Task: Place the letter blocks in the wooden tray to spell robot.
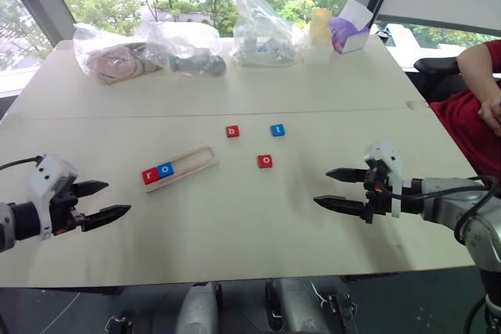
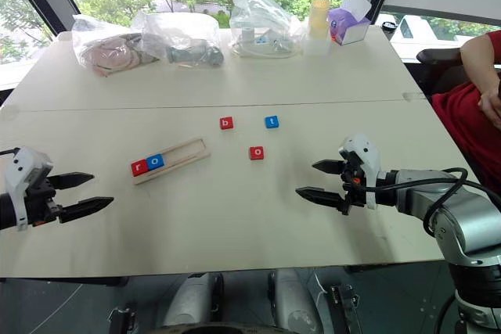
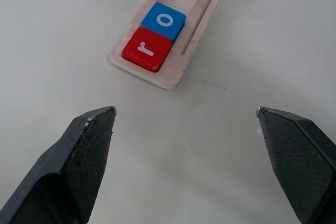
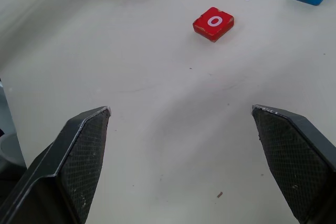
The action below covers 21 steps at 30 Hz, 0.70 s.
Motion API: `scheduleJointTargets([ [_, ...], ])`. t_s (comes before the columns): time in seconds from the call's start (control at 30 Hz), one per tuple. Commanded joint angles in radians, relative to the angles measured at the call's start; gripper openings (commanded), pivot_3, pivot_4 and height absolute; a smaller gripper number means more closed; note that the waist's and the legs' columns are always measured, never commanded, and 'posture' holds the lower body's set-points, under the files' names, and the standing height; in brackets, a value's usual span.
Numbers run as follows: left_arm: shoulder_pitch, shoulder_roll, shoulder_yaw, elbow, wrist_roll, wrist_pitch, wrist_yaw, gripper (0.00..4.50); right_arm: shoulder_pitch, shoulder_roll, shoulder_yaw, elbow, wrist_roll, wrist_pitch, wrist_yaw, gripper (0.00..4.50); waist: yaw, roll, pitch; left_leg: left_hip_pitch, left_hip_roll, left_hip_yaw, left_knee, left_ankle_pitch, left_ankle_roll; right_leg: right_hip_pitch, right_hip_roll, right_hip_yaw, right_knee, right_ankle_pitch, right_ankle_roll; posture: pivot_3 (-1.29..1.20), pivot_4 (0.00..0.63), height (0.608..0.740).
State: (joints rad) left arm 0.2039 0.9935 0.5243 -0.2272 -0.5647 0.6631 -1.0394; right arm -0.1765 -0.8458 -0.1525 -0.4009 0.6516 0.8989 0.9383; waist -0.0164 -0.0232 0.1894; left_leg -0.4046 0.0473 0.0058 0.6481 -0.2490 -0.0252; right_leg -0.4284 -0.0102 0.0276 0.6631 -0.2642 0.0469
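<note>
Bare surface [image 1: 235, 224] stretches along the near edge between the left pincer [image 1: 109, 201] and the right pincer [image 1: 333, 188], both spread wide and holding nothing. Toward the middle, the wooden tray [image 1: 192, 163] lies slantwise; the red o block [image 1: 264, 161], red b block [image 1: 232, 131] and blue t block [image 1: 277, 130] sit apart with gaps between. Plastic bags [image 1: 156, 48] crowd the far edge, and a person's arm [image 1: 477, 91] reaches in at the right edge.

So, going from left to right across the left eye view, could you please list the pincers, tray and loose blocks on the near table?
left pincer → wooden tray with the red r and blue o → red b block → red o block → blue t block → right pincer
</note>
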Motion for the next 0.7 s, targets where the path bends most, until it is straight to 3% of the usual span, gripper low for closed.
scheduleJointTargets([
  [0.03,0.023,-0.001,0.033,-0.043,-0.004,0.000,0.000,4.50,-0.007,-0.003,0.015,-0.011,-0.003,-0.028,0.001,4.44,-0.002,0.000,0.000,0.000,0.000,0.000,0.000,0.000,0.000,0.000,0.000,0.000,0.000,0.000,0.000,0.00,0.150,0.740],
  [0.5,0.036,-0.049,0.039,-0.072,0.006,-0.006,0.065,4.50,-0.052,-0.001,0.073,0.037,-0.034,-0.064,-0.002,4.44,0.000,0.000,0.000,0.000,0.000,0.000,0.000,0.000,0.000,0.000,0.000,0.000,0.000,0.000,0.000,0.00,0.150,0.740],
  [0.7,0.014,0.001,0.015,0.034,0.074,-0.092,0.020,4.50,-0.087,0.015,0.101,0.048,-0.043,-0.072,-0.009,4.44,-0.002,0.000,0.000,0.000,0.000,0.000,0.000,0.000,0.000,0.000,0.000,0.000,0.000,0.000,0.000,0.00,0.150,0.740],
])
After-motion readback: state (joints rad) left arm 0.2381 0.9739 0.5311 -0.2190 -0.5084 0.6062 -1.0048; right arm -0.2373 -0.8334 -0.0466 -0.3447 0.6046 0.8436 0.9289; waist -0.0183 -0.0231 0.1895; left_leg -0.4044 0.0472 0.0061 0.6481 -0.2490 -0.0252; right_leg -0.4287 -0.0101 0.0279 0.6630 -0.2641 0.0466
